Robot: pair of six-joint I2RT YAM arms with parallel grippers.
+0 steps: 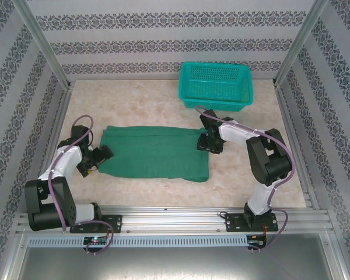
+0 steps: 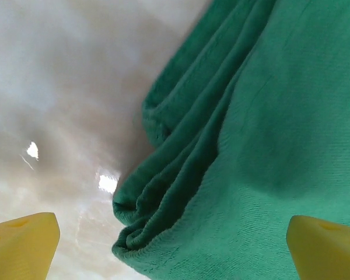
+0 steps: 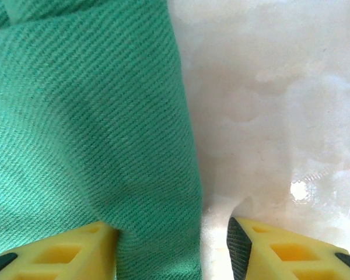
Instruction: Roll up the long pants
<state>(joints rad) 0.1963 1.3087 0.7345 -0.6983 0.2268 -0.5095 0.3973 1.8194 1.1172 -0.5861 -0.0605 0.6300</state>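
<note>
From the top camera you see the long pants (image 1: pixel 154 153) lying folded into a flat green rectangle in the middle of the worktop (image 1: pixel 134 99). A teal basket (image 1: pixel 216 87) stands apart from them at the back, just right of centre. The left gripper (image 1: pixel 99 158) sits at the pants' left end and the right gripper (image 1: pixel 209 143) at their right end, by the far corner. At that size you cannot tell how the fingers stand.

The left wrist camera settles it for that arm. Its yellow fingers (image 2: pixel 23 242) are spread wide, one over bare worktop and the other over the fabric. Between them you get the stacked, rounded folds of the pants' edge, which the overhead view flattens into one line.

The right wrist camera brings you the twill weave up close, with a straight cloth edge running down between its fingers (image 3: pixel 291 254). They are spread too, one against the fabric and one over bare worktop.
</note>
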